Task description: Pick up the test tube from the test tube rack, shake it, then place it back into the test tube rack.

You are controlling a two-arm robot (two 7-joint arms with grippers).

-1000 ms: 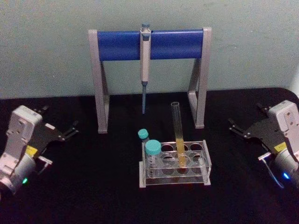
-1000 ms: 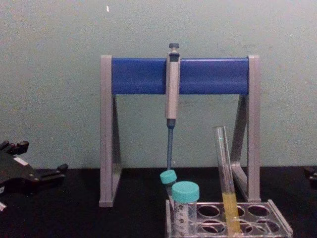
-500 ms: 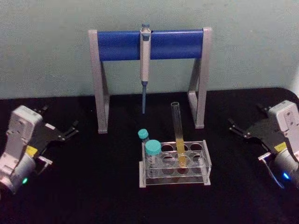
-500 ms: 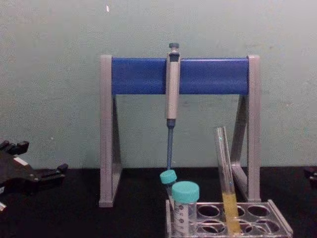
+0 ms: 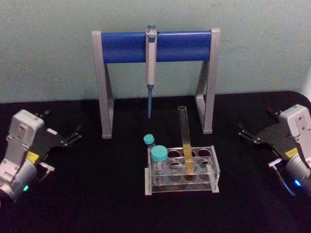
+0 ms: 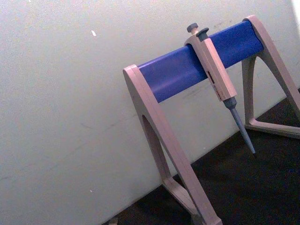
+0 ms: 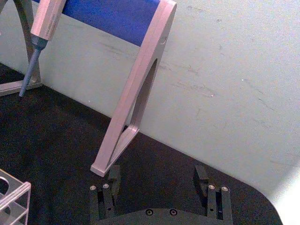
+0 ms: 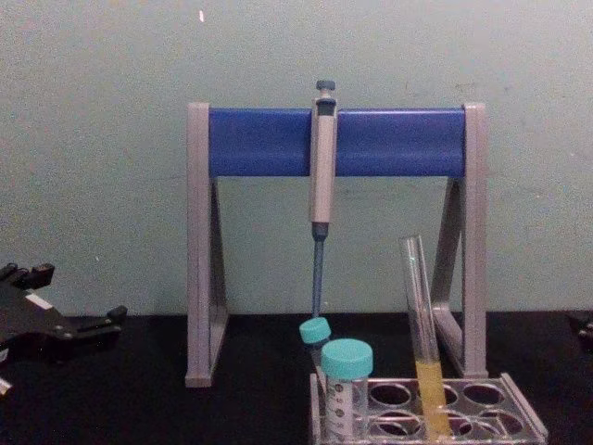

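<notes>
Fingers (image 7: 202, 176) apart: left gripper (image 5: 62, 121), right gripper (image 5: 254, 120); test tube (image 5: 185, 141) in rack (image 5: 215, 170)

On the tabletop (image 5: 97, 199) the test tube rack (image 5: 214, 171) sits centrally, with the test tube (image 5: 184, 131) in a middle hole and two capped tubes (image 5: 159, 154) at its left end; behind stands the pipette stand (image 5: 181, 46) with a hanging pipette (image 5: 150, 63), flanked well apart by the left pincer (image 5: 63, 122) and the right pincer (image 5: 254, 120).

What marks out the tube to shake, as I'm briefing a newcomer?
Before the blue-barred pipette stand sits a low clear test tube rack. The test tube stands in it: tall, uncapped, yellow liquid below, unlike the short teal-capped tubes.
</notes>
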